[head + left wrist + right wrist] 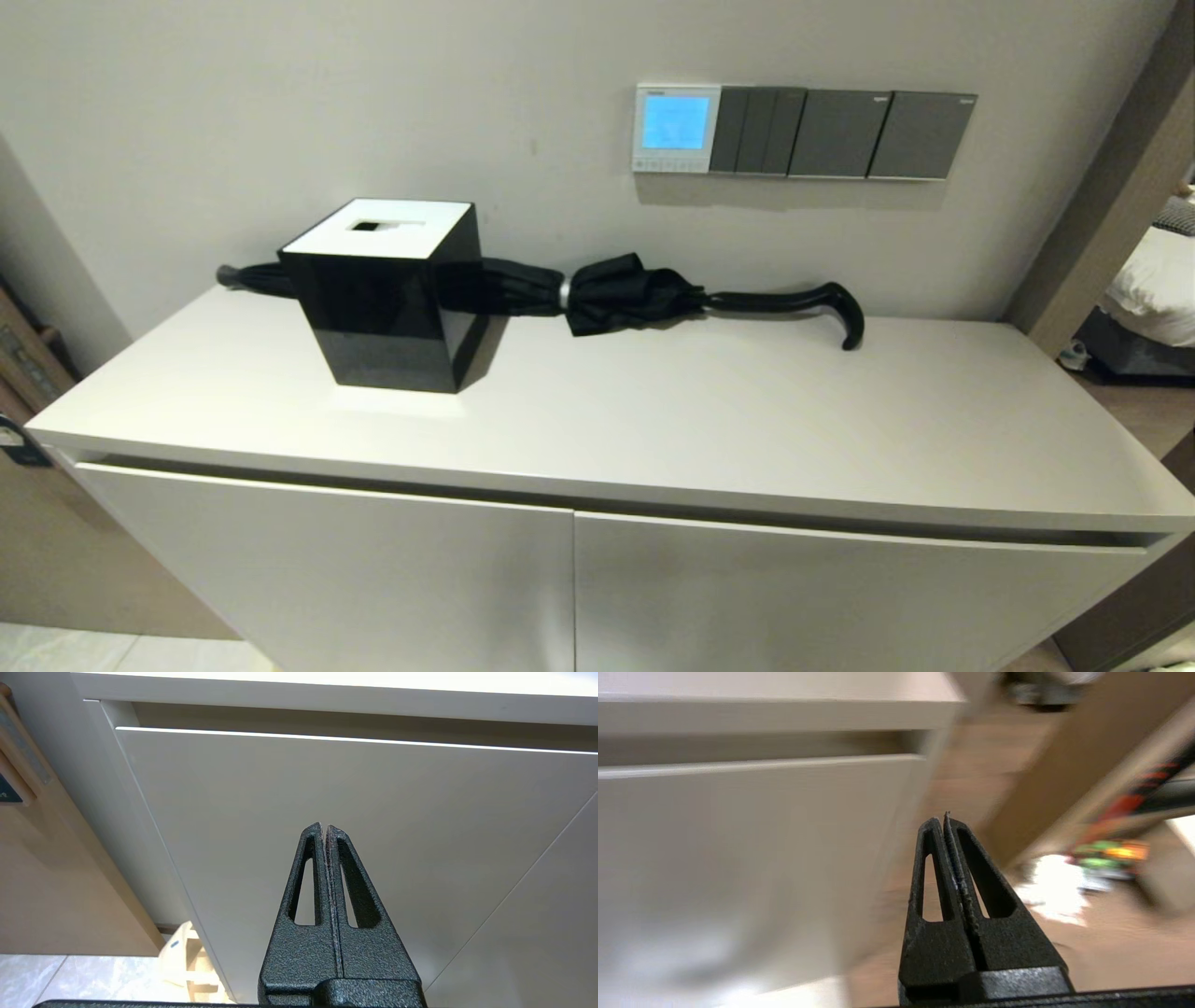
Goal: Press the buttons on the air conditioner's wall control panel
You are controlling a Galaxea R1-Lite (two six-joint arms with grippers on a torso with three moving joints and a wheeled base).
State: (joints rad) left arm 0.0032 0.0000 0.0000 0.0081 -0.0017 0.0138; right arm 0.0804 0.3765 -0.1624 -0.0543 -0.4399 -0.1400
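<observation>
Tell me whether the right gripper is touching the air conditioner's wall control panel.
Apart. The head view shows the wall control panel with no arm near it; the right wrist view shows the right gripper, jaws shut, low beside the cabinet.

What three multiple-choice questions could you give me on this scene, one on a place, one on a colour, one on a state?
1. Where is the control panel?
A. on the cabinet top
B. on the wall, left of the dark grey switch plates
C. on the floor

2. What colour is the tissue box lid?
A. white
B. red
C. green

3. How is the left end effector?
A. shut on the umbrella
B. wide open
C. shut, empty

Answers:
1 B, it adjoins the plates' left end.
2 A, white top over black sides.
3 C, its fingers meet before the cabinet door.
</observation>
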